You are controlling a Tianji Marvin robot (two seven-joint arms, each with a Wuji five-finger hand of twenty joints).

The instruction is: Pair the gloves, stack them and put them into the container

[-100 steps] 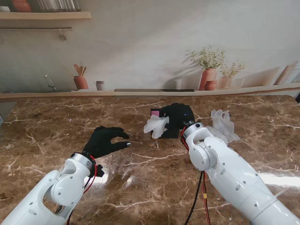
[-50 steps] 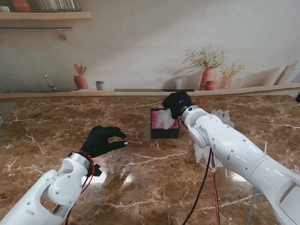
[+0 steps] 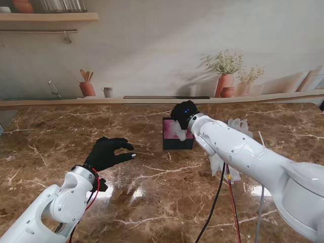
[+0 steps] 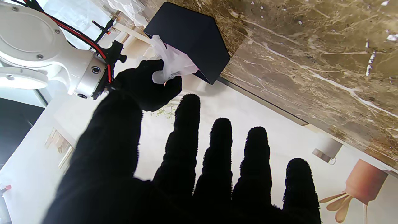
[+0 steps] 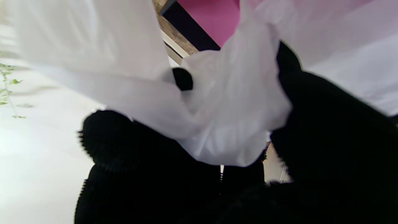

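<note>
A small black container [image 3: 177, 140] with a pink inside [image 5: 214, 21] stands mid-table. My right hand [image 3: 183, 113], in a black cover, hovers over its opening, shut on thin white translucent gloves [image 3: 178, 130] that hang into the box; the right wrist view shows the gloves [image 5: 217, 102] pinched between its fingers. In the left wrist view the same gloves [image 4: 169, 62] drape over the container's [image 4: 192, 37] edge. My left hand [image 3: 107, 153] rests low over the table, left of the box, fingers spread and holding nothing. More white gloves [image 3: 239, 131] lie right of the box, partly hidden by my right arm.
A wooden ledge [image 3: 66, 103] runs along the table's far edge before a kitchen backdrop. Cables [image 3: 223, 202] hang under my right arm. Marble table top [image 3: 152, 202] lies bare near me.
My right hand has carried the white gloves, already in its grip, across and down to just over the container's opening. The left hand has barely shifted.
</note>
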